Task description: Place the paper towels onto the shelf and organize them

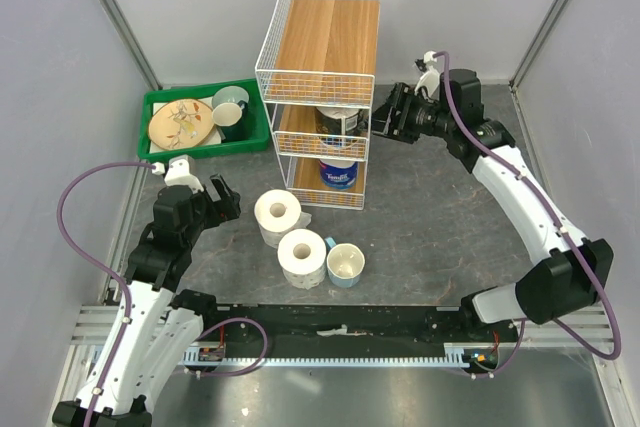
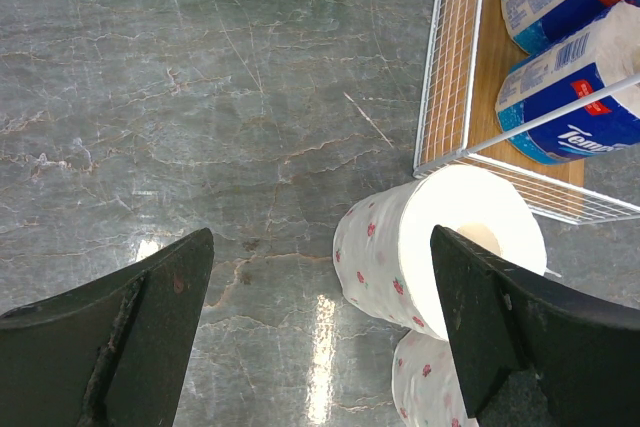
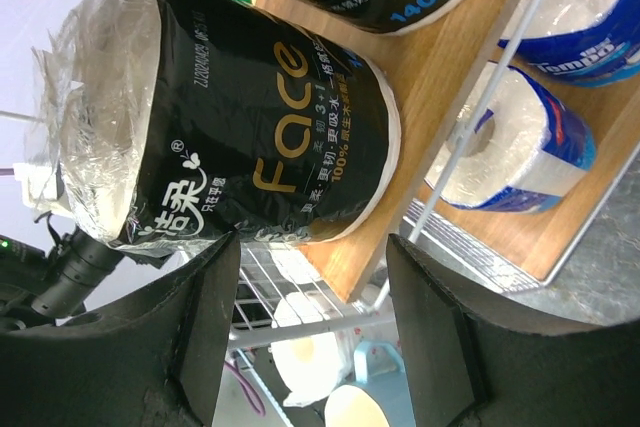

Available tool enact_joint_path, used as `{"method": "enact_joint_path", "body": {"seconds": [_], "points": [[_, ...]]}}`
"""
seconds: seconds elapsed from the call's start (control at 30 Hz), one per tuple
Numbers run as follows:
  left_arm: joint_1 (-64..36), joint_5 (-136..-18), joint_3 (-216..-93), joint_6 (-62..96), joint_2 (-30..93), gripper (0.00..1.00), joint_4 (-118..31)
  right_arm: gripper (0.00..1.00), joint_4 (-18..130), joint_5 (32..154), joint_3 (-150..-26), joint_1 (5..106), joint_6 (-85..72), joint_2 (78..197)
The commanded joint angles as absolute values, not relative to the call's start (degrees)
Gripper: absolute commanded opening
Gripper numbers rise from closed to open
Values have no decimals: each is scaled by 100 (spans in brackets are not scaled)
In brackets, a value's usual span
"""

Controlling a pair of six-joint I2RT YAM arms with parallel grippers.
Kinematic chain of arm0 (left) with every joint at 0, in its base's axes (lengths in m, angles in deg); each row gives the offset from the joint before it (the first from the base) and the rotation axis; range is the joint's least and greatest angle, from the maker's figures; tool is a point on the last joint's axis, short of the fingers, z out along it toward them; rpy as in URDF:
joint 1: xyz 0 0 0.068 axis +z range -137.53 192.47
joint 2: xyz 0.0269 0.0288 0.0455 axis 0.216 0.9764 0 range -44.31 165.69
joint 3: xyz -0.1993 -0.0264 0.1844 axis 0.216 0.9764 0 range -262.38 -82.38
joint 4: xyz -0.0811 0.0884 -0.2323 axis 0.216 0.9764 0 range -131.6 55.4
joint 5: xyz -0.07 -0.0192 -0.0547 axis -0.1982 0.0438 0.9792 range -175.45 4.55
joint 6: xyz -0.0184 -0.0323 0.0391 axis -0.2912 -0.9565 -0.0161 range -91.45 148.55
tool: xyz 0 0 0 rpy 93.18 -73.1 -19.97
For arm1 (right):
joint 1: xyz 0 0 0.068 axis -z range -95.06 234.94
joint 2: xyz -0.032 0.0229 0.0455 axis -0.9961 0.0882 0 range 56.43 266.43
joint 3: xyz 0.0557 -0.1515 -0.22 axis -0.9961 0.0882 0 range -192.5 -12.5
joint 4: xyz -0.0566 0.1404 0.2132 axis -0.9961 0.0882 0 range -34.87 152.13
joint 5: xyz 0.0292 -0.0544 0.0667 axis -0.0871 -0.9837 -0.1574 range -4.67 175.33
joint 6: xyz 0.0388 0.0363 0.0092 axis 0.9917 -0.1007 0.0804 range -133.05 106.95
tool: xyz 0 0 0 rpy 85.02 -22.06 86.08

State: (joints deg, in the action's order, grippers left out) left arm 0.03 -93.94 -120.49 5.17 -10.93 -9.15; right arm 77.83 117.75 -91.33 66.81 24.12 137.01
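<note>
Overhead: shelf (image 1: 320, 87) at the tabletop's far edge, two loose paper towels (image 1: 278, 213) mid-tabletop just before it. Left gripper (image 1: 228, 199) beside them, right gripper (image 1: 380, 115) at the shelf's right side.

Left wrist: jaws wide apart, nothing held, patterned roll (image 2: 440, 247) just off one finger. Probably light and squashy; best pinched gently across the barrel.

Right wrist: jaws apart too, dark-wrapped roll (image 3: 250, 127) on the middle board just ahead, unclamped. Likely slick film, so squeeze mid-body.

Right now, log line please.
left hand open, near two patterned rolls on table | right hand open at shelf | dark-wrapped roll on middle tier
</note>
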Motion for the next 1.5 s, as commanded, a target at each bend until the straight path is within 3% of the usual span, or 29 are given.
{"method": "enact_joint_path", "body": {"seconds": [0.0, 0.6, 1.0, 1.47], "points": [[35, -9415, -12149, 561, -1074, 96, -1145, 68, 7271, 12066, -9231, 6639, 2658, 13825], [35, -9424, -12149, 561, -1065, 96, -1145, 68, 7077, 11917, -9126, 6666, 2703, 13756], [35, -9424, -12149, 570, -1083, 96, -1154, 71, 7060, 10231, -9064, 7193, 3080, 13615], [35, -9415, -12158, 570, -1074, 96, -1145, 72, 6471, 10589, -10302, 7466, 3476, 15204]]}}
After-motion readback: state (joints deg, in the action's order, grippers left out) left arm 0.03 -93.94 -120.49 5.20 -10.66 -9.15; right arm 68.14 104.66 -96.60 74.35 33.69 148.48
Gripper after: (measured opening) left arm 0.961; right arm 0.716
